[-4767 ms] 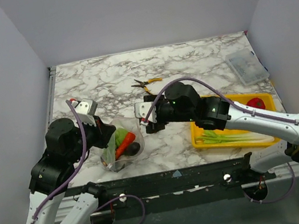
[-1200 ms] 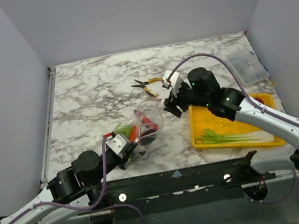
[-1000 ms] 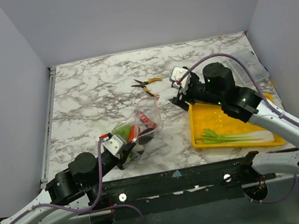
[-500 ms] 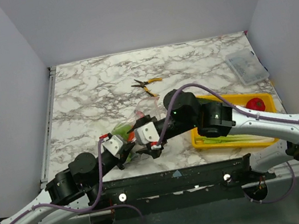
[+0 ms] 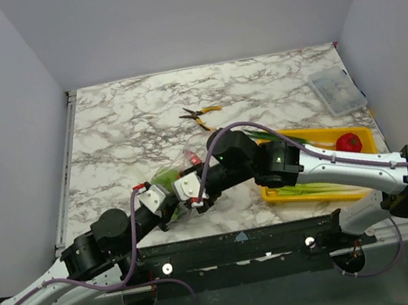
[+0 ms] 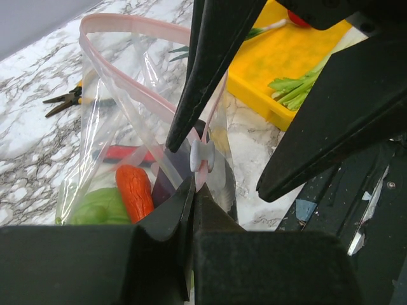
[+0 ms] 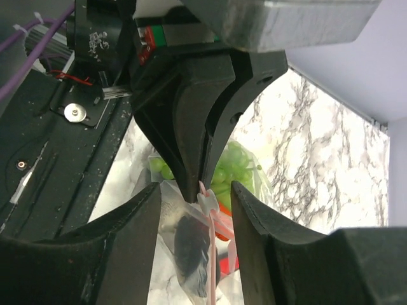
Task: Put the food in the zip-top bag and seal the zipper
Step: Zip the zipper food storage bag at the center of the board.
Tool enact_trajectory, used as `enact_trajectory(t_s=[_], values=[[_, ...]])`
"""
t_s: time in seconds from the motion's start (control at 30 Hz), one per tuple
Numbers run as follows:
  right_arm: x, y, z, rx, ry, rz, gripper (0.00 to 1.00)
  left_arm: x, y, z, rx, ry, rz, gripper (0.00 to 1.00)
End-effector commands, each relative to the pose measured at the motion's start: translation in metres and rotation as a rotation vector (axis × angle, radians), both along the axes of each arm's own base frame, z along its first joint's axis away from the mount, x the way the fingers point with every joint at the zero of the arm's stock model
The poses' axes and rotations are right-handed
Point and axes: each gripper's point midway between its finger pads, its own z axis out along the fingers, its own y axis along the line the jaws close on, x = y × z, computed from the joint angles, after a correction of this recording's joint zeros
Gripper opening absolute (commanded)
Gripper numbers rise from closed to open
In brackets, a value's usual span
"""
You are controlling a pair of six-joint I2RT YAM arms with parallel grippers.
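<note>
left wrist view. clamped on the near end of the zipper (image 6: 130,21): left fingers (image 6: 168,222), holding the zip-top bag (image 6: 108,133), mouth gaping, by the front edge of the bench (image 5: 144,123). set apart astride the white slider (image 6: 202,155): right fingers (image 6: 213,57). pinch squarely, then draw along the strip. open bench beyond; yellow tray (image 5: 271,192) close on the right.

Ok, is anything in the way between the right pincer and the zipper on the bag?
Nothing visible does. The right pincer is open, with the zipper and its white tab between the fingers. The left pincer is shut on the zip-top bag at its edge just beside that tab, close but not in between.
</note>
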Motion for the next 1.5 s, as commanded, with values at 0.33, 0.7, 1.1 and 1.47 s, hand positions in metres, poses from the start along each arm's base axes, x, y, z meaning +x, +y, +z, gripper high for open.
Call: enact_trajectory(t_s=[0.33,0.7,1.1,1.47], values=[[0.016,0.000,-0.005,-0.076,-0.033,-0.072,0.33,-0.006,-0.004,0.011,-0.050,-0.011,-0.037,0.00],[0.021,-0.002,-0.011,-0.091,-0.059,-0.081,0.20,-0.007,-0.005,0.010,-0.052,-0.012,-0.049,0.00],[0.011,0.008,0.007,-0.031,-0.019,-0.035,0.00,0.000,-0.009,0.005,0.018,0.023,-0.014,0.28],[0.014,0.009,0.000,-0.043,-0.021,-0.053,0.00,0.005,0.004,0.017,-0.038,-0.034,0.032,0.00]])
